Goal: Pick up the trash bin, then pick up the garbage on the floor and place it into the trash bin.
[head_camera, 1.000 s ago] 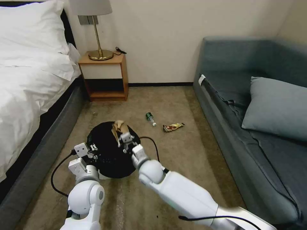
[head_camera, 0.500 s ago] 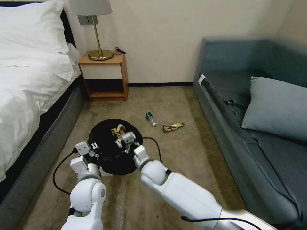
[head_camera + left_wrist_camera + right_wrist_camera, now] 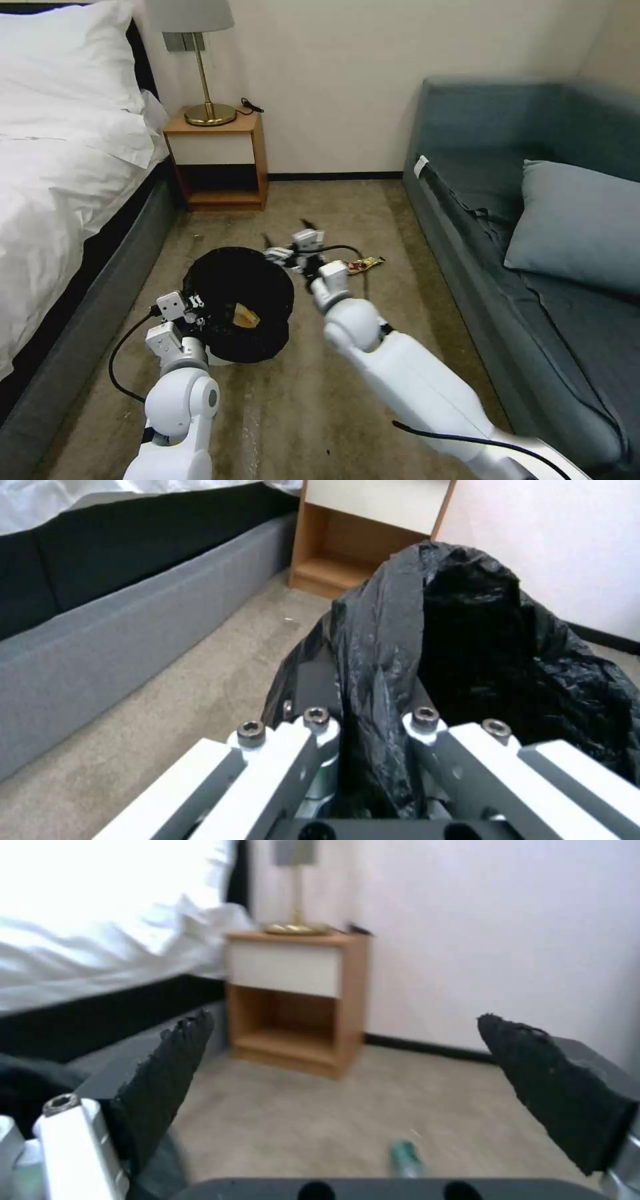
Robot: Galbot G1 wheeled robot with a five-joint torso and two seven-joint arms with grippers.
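Left gripper (image 3: 370,740) clamps the trash bin (image 3: 237,303) by its bag rim, steadying it while the right gripper (image 3: 288,239), jaws apart, swings up and away from the bin.

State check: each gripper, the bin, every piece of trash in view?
left gripper: shut on the bag at the trash bin rim
right gripper: open, empty, above the green bottle
cardboard scrap: inside the trash bin
green bottle: lying on the carpet
snack wrapper: lying on the carpet
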